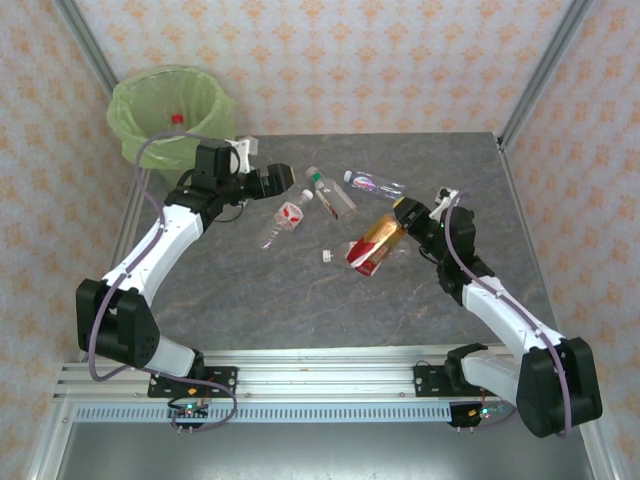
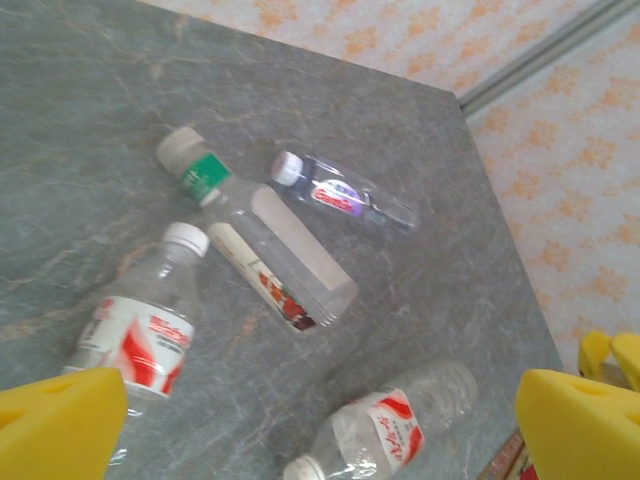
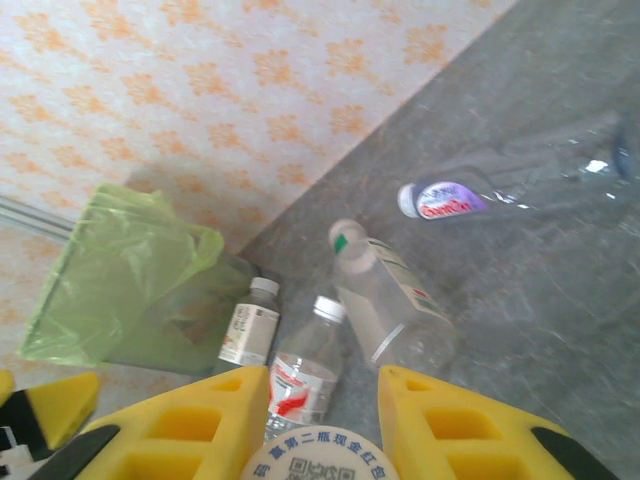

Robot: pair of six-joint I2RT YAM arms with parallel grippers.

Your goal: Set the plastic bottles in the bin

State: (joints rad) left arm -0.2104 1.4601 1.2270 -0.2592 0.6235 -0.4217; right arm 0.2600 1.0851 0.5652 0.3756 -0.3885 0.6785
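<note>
With a red-capped bottle (image 1: 178,119) seemingly lying in the bin (image 1: 125,100) beyond the worktop's (image 1: 300,310) far-left corner, the right hand (image 1: 400,212) is gripping a brown bottle (image 1: 375,243) mid-worktop, while the left hand (image 1: 283,180) is hanging wide and empty near several clear bottles (image 1: 285,220) waiting.

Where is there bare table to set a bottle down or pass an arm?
Free: the near half of the grey table, from its front edge up to the small white piece; also the far strip behind the purple-labelled clear bottle. Crowded: the centre, with the red-labelled clear bottle, green-collared clear bottle and the brown-orange bottle in the right tool.
</note>
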